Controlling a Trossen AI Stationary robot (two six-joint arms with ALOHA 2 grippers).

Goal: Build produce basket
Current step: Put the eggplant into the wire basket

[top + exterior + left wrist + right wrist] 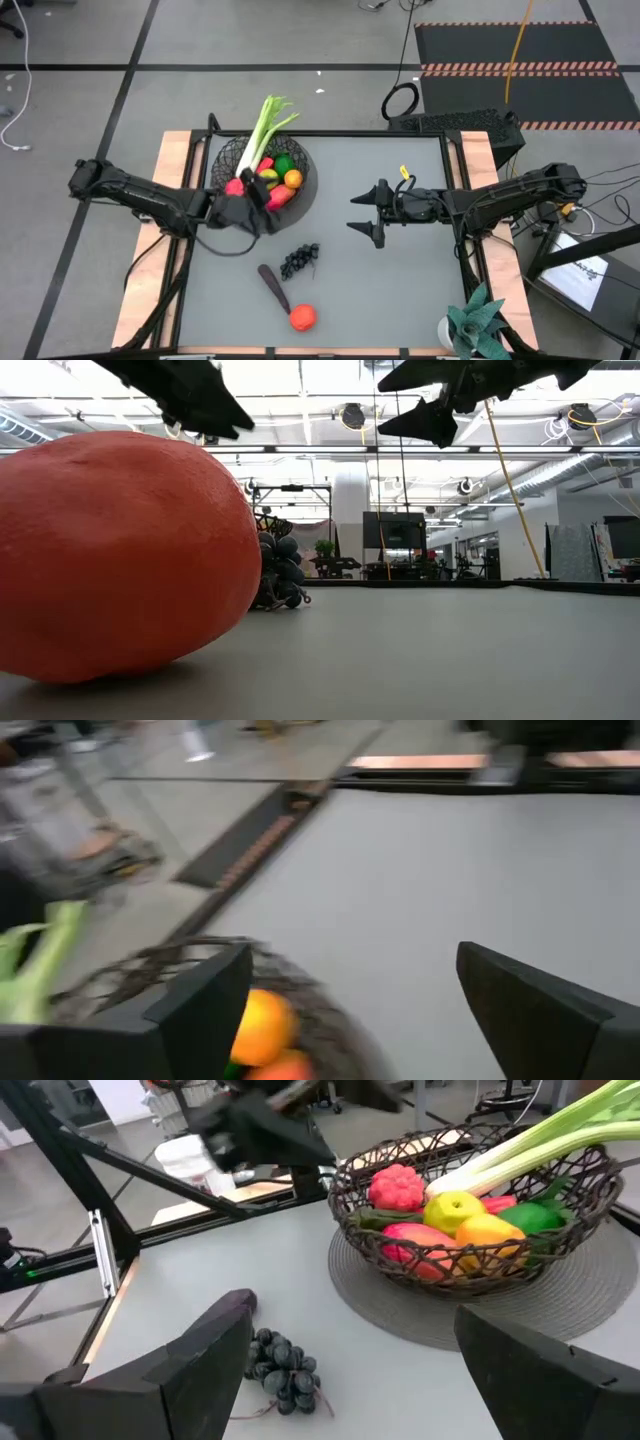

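The black wire basket (232, 160) stands on a round grey mat at the table's far left. It holds the leek (265, 125), an orange (292, 179), a yellow-green apple (453, 1208), a mango (415, 1240) and pink-red fruits (397, 1185). My left gripper (262, 205) hovers open and empty over the basket's near rim, with the orange (262, 1025) below it. My right gripper (352, 212) is open and empty above the table's middle right. The grapes (300, 260), the eggplant (272, 283) and an orange-red round fruit (303, 317) lie on the near table.
A spiky teal plant in a white pot (478, 325) stands at the table's near right corner. In the low view the orange-red fruit (110, 550) fills the left side, with the grapes (280, 575) behind it. Bare grey table (400, 280) lies between the produce and the plant.
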